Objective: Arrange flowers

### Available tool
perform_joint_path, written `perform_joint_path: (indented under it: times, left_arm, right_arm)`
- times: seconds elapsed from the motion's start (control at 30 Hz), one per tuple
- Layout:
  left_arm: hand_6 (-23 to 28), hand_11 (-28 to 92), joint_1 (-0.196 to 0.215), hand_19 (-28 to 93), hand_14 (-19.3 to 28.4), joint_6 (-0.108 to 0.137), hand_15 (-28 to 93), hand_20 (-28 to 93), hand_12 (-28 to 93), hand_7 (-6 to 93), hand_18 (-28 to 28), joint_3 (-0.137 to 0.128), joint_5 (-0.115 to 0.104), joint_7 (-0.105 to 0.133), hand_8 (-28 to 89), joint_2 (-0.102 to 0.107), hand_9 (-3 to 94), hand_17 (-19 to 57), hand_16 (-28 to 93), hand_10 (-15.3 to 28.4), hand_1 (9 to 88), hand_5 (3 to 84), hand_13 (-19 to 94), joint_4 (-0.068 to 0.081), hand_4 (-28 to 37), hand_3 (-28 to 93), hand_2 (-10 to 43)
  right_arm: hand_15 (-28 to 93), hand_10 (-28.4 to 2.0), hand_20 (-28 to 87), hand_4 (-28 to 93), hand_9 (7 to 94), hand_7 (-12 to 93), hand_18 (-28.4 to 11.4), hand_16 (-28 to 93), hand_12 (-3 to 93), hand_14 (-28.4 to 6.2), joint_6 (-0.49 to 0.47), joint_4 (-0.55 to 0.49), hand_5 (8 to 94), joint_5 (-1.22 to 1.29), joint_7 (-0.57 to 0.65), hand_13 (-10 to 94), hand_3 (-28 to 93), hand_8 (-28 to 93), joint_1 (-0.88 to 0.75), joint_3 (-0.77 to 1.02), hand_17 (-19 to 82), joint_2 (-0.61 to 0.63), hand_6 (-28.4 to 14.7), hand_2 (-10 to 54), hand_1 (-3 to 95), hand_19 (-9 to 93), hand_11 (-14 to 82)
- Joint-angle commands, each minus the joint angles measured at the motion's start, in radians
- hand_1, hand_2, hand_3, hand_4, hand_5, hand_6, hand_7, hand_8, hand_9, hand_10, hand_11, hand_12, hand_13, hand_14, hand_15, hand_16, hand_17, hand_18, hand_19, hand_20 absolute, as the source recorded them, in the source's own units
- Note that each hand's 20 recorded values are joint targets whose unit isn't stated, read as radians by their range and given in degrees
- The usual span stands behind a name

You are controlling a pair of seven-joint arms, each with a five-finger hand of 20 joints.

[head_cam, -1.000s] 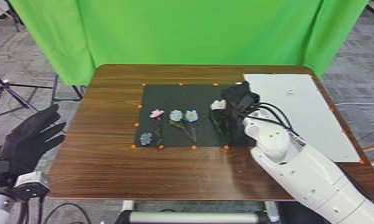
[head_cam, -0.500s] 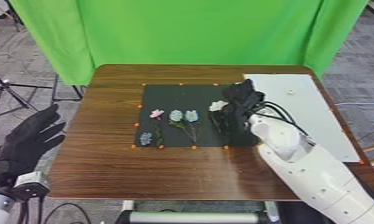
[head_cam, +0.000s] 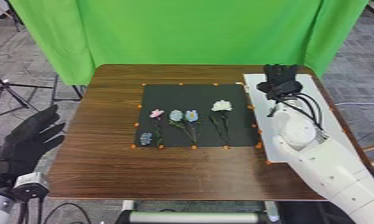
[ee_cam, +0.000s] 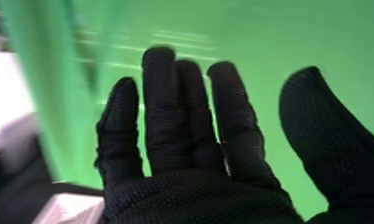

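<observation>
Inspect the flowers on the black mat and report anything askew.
The small grey-blue flower looks out of line: it lies at the near left corner of the black mat, its blossom nearer the robot than those of the pink flower and the white flower. Nothing looks spilled.

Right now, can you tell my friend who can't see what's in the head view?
A white flower, a pink flower and blue flowers lie on a dark mat on a brown table. The right robot hand is open over a white board; the left robot hand is open beside the table.
</observation>
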Motion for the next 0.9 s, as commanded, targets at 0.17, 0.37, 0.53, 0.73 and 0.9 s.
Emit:
perform_joint_path:
  times: [0.17,0.37,0.53,0.73,0.9]
  left_arm:
    - [0.7,13,0.005,37,11.6,-0.002,16,9,19,21.7,18.4,-0.001,0.001,-0.005,-11,-0.005,18.1,-11.0,7,9.2,20.4,21.2,15,-0.003,-28.3,70,0.4]
    - [0.7,13,0.003,37,11.5,-0.004,17,9,19,21.6,18.4,0.003,-0.001,0.000,-11,0.002,18.1,-11.0,7,9.2,20.5,21.2,15,0.000,-28.3,70,0.6]
    - [0.6,13,0.002,37,11.5,-0.003,16,9,19,21.8,18.4,0.004,-0.003,0.001,-11,0.006,18.1,-11.0,7,9.2,20.7,21.1,15,0.002,-28.3,70,0.6]
    - [0.7,13,0.002,37,11.5,-0.004,16,9,18,21.7,18.4,0.002,-0.005,-0.005,-11,0.008,18.1,-11.0,7,9.2,20.7,21.2,15,0.002,-28.3,70,0.5]
    - [0.7,13,0.002,37,11.5,-0.008,16,9,19,21.7,18.4,0.001,-0.004,-0.005,-11,0.008,18.1,-11.0,7,9.1,20.7,21.2,15,0.003,-28.3,70,0.6]
  right_arm:
    - [7,-16.1,28,-19,23.9,20,-18.3,30,26.9,-13.9,-0.430,0.053,22.6,0.114,-0.002,26,91,-8,0.027,0.131,8,-0.006,-8.4,4.4,19.1,51,8.1]
    - [-1,-15.5,26,-18,18.8,17,-16.4,29,26.7,-11.8,-0.494,0.116,18.1,0.126,-0.138,22,92,-6,0.019,0.204,8,-0.022,-10.0,4.3,21.0,49,2.6]
    - [2,-13.7,23,-20,20.8,19,-14.9,27,25.3,-7.2,-0.467,0.150,18.1,0.107,-0.122,27,93,-8,0.025,0.193,9,-0.017,-9.4,5.1,21.6,49,5.4]
    - [26,-11.0,23,-24,44.0,33,-13.3,16,19.7,-5.9,-0.409,0.163,37.4,0.139,-0.119,55,91,-17,0.032,0.171,20,-0.012,-5.1,1.1,29.1,64,23.2]
    - [31,-7.8,32,-28,63.4,51,-14.0,34,37.2,0.1,-0.300,0.146,49.7,0.131,-0.118,73,84,-6,0.008,0.152,32,0.001,-1.0,-7.1,46.7,73,25.1]
